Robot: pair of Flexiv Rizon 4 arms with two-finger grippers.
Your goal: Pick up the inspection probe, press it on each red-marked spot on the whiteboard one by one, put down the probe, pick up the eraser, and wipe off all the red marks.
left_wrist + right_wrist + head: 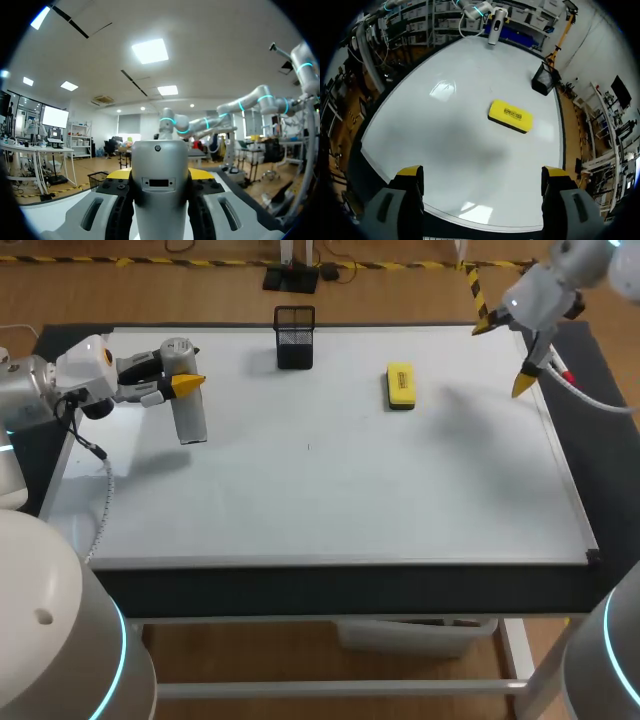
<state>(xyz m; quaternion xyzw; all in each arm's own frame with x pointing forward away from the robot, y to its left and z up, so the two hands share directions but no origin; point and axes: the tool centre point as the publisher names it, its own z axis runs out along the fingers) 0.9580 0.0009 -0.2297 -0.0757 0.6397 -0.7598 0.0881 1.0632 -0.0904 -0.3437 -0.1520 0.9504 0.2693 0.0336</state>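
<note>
The inspection probe (188, 420), a grey cylinder, is grasped in the left claw (183, 383) over the left part of the whiteboard (330, 490), standing roughly upright with its lower end pointing down at the board. Its shadow falls on the white surface a little apart from that lower end, and the end hangs clear above the board. In the left wrist view the probe (160, 185) fills the space between the two fingers, clamped from both sides, with the yellow fingertips (119, 173) showing just behind it. The left arm comes in high from the left edge of the board. The eraser (400, 385), yellow with a dark underside, lies flat on the far right-hand part of the whiteboard, well apart from the probe. A black mesh holder (294, 337) stands at the far edge of the board, between the probe and the eraser. The right claw (503, 357) hangs released over the far right corner of the board, its fingers spread wide with nothing between them. In the right wrist view the eraser (510, 116) lies ahead of that claw (482, 173), with the mesh holder (545, 80) beyond it. The whiteboard covers nearly the whole dark tabletop (350, 590).
</note>
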